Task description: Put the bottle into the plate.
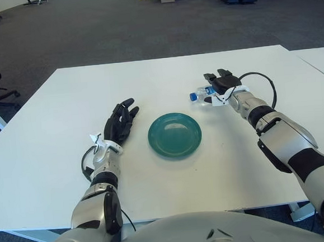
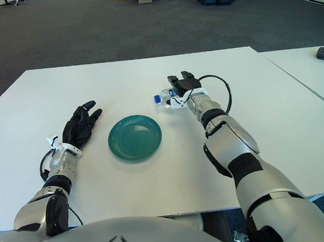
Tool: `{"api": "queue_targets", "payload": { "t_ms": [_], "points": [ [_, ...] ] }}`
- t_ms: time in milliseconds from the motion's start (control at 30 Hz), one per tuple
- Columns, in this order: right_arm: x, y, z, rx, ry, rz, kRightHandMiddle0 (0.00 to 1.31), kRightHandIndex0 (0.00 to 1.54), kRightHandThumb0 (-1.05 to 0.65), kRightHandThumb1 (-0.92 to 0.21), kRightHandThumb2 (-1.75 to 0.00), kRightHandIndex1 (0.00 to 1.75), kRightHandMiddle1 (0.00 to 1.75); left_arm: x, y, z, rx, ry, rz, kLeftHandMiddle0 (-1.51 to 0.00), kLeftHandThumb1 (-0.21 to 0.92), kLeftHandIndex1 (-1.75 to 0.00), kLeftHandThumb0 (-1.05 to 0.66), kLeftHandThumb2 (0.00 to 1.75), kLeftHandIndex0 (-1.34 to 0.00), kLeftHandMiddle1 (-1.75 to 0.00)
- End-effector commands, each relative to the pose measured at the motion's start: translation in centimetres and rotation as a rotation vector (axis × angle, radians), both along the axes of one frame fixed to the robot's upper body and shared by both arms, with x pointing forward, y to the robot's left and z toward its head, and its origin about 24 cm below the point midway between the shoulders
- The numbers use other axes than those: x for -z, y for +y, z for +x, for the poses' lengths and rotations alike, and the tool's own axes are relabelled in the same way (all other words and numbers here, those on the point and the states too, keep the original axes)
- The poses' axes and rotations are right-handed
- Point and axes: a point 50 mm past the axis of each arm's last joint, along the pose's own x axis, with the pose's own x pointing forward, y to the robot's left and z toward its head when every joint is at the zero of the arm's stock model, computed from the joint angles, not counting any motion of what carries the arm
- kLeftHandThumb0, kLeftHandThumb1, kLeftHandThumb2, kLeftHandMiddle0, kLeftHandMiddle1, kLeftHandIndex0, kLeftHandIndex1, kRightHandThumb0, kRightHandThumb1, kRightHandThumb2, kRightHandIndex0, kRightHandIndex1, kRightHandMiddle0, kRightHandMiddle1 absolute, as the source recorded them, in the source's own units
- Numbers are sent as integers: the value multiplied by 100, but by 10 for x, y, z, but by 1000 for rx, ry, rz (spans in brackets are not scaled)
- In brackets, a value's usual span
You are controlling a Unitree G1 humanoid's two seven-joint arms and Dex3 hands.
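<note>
Smooth, matt white surface [image 1: 174,198]. Glossy teal plate [image 1: 175,134] with soft highlights. Clear plastic bottle [image 1: 200,95] with a blue cap. Right hand [image 1: 222,86] and left hand [image 1: 120,122]: matt black fingers [image 1: 128,103], silver-grey glossy arm shells.

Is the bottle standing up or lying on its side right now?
On its side: the bottle lies flat on the table, blue cap pointing left, with the right robot hand over it.

Right hand [image 1: 220,87] reaches forward, fingers open; left hand [image 1: 119,123] is held on edge above the table, fingers extended.
</note>
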Motion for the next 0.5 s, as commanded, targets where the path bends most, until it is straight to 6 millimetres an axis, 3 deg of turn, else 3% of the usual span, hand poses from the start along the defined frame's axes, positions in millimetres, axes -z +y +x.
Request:
{"api": "queue_targets", "payload": {
  "t_ms": [0,467],
  "points": [
    [-1,-1,1,12,9,17,0,0,-103,-92,-76,0,14,13,4,-13,-8,60,-16,-53,92,-109,-61,67,-28,-79],
    [8,3,-4,9,65,44,0,1,-102,-92,-76,0,14,12,9,-22,-11,36,-21,-55,92,-109,-60,62,-30,-80]
  ]
}}
